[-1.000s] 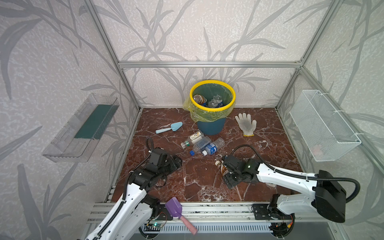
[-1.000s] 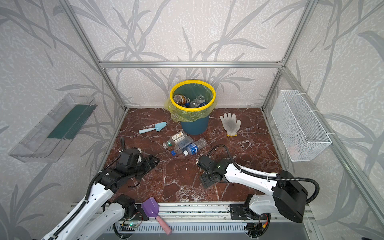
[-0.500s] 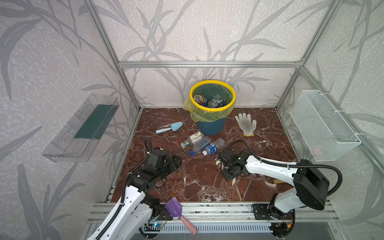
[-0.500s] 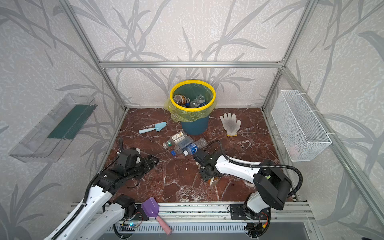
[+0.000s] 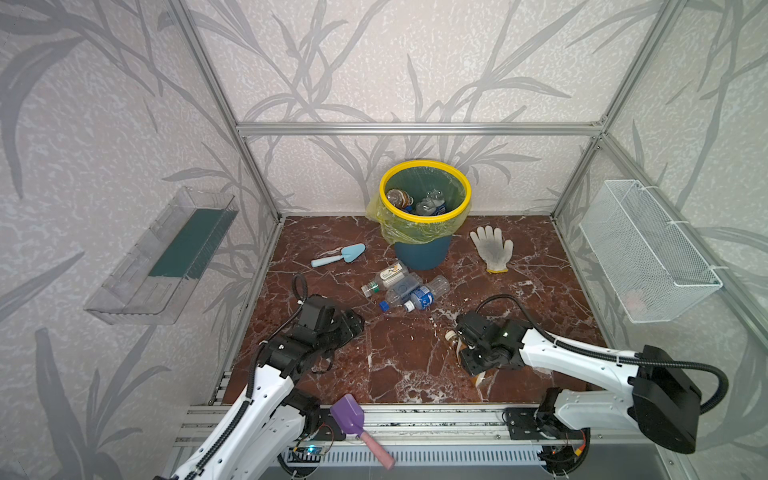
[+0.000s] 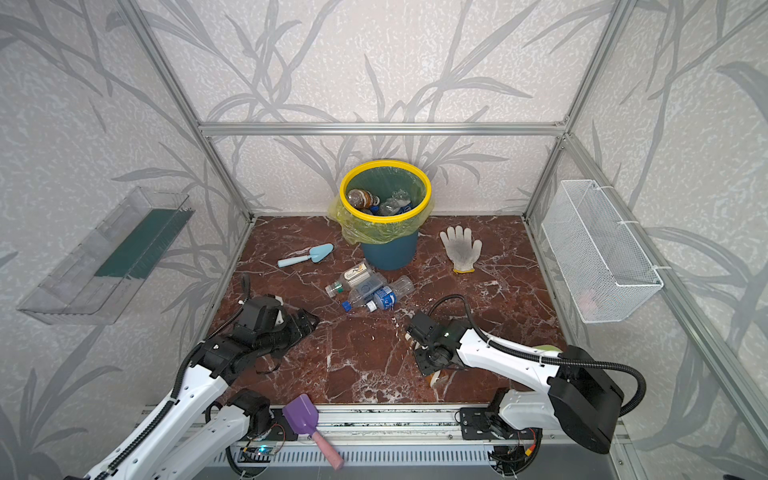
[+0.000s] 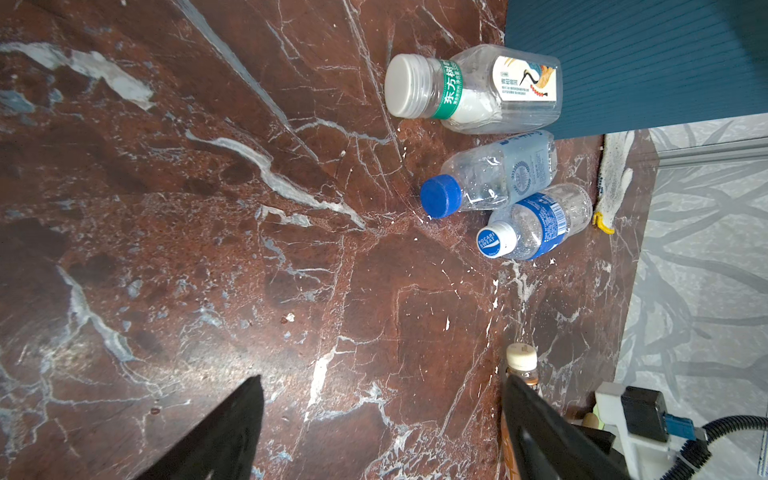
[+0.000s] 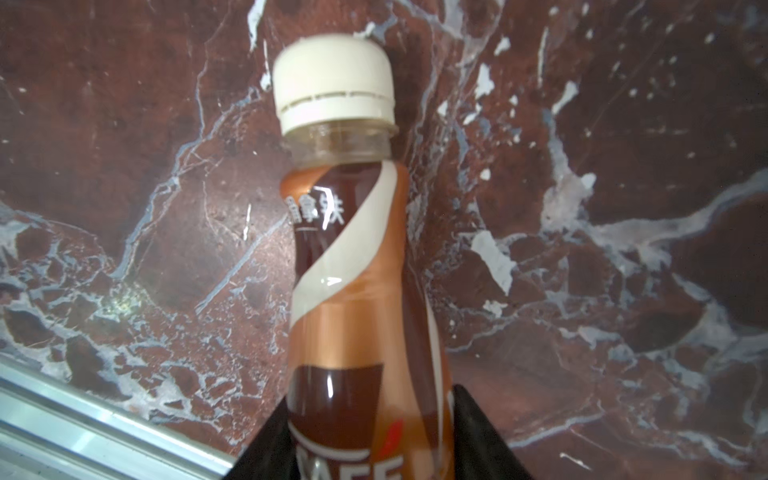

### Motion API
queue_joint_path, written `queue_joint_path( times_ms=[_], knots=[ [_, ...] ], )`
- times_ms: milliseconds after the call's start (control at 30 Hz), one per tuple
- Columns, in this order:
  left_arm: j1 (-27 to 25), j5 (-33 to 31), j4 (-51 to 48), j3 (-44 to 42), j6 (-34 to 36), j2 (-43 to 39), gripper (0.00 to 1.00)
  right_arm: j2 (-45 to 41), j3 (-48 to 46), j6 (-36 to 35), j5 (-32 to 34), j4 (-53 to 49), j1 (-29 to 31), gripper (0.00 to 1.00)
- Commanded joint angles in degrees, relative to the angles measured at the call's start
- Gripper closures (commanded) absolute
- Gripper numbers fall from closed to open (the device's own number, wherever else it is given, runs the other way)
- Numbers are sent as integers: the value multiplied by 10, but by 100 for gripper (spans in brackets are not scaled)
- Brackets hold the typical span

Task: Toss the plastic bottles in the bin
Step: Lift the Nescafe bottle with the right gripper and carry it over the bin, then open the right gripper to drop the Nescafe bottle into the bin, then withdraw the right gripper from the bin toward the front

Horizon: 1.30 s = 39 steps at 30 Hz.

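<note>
The bin [image 5: 420, 256], teal with a yellow rim and liner, stands at the back wall with several plastic bottles [image 5: 400, 198] inside. Three more lie on the floor in front of it: a white-capped one [image 7: 478, 89], a blue-capped one [image 7: 490, 178] and a blue-labelled one [image 7: 536, 222]. My right gripper [image 8: 370, 419] is shut on a brown-swirled bottle [image 8: 353, 270] with a cream cap, low over the floor at the front right [image 5: 450, 336]. My left gripper [image 7: 381, 378] hangs open over bare floor at the front left [image 5: 353, 326], pointing at the three bottles.
A light-blue trowel [image 5: 338, 254] lies left of the bin and a white glove [image 5: 492, 249] to its right. A purple scoop [image 5: 351, 417] rests on the front rail. A wire basket [image 5: 648, 253] hangs on the right wall and a clear tray [image 5: 166, 253] on the left wall.
The right gripper's jaws have closed on the brown-swirled bottle, and its arm has shifted slightly. The left arm has stayed where it was, open.
</note>
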Motion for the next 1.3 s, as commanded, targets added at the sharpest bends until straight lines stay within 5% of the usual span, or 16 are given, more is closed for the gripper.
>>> queue_joint_path(
  times_ms=[0, 133, 233, 333, 433, 533, 667, 767, 900, 1067, 1267],
  knots=[
    [3, -1, 5, 8, 9, 1, 10, -46, 6, 34, 1, 6, -1, 50],
    [2, -2, -2, 20, 13, 5, 10, -108, 87, 4, 43, 23, -21, 48],
    [4, -3, -10, 41, 19, 9, 10, -68, 318, -63, 11, 9, -112, 48],
    [3, -4, -16, 66, 24, 16, 10, 81, 662, -124, 24, -38, -158, 38],
    [4, -2, -22, 94, 28, 26, 10, 283, 1000, -114, 23, -169, -196, 16],
    [6, -5, -31, 112, 35, 22, 10, 422, 1249, -95, 26, -355, -209, 6],
    [9, -9, -35, 114, 38, 14, 10, 504, 1434, -76, 58, -552, -201, 1],
    [11, -4, -35, 109, 39, 13, 10, 496, 1425, -91, 128, -644, -166, 1],
    [12, -4, -24, 86, 34, 2, 10, 391, 1231, -98, 227, -607, -77, 0],
    [13, 0, -11, 59, 25, -8, 10, 42, 603, -91, 184, -185, -76, 8],
    [15, -2, -24, 62, 42, -9, 10, -103, 333, -9, 112, -150, -124, 10]
  ],
)
